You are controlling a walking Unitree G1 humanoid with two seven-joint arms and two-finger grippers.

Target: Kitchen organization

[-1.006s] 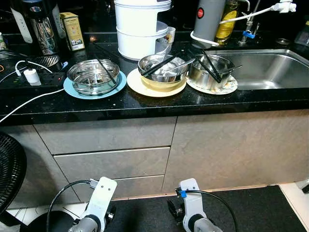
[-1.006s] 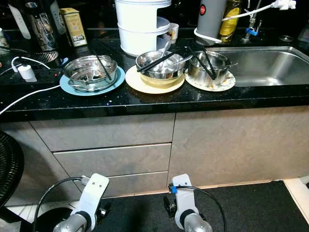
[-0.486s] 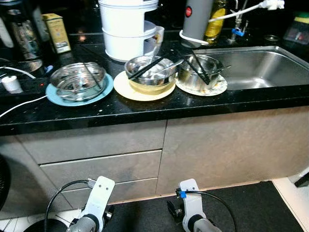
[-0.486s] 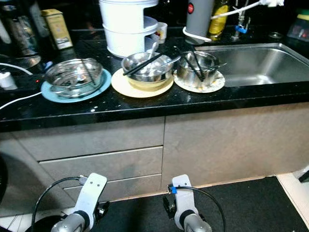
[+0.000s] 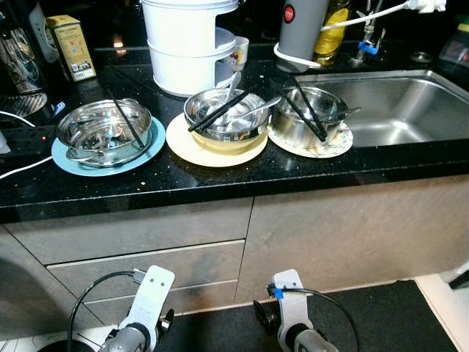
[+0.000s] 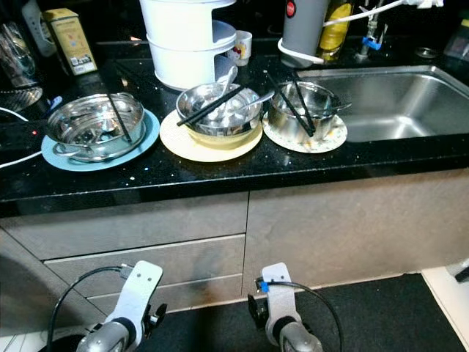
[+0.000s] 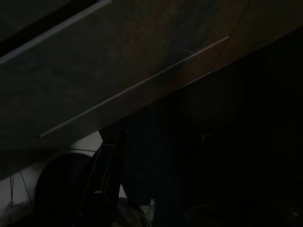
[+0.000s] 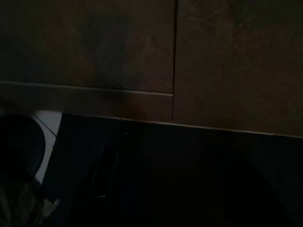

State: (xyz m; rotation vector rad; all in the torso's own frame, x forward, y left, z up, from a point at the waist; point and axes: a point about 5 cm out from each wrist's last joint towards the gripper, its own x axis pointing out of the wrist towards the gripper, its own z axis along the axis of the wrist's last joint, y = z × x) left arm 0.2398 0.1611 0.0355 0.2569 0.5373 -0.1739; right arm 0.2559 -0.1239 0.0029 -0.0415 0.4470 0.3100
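Moving: both end effectors low by cabinet, grip state cannot tell. Risk: loose chopsticks (image 5: 220, 111) across middle bowl (image 5: 223, 121) roll off bench (image 5: 220, 183) when lifted.

I see a black counter (image 5: 220, 176) over grey drawers (image 5: 146, 257), steel sink (image 5: 396, 110) far right, dark mat (image 5: 381, 315) near.
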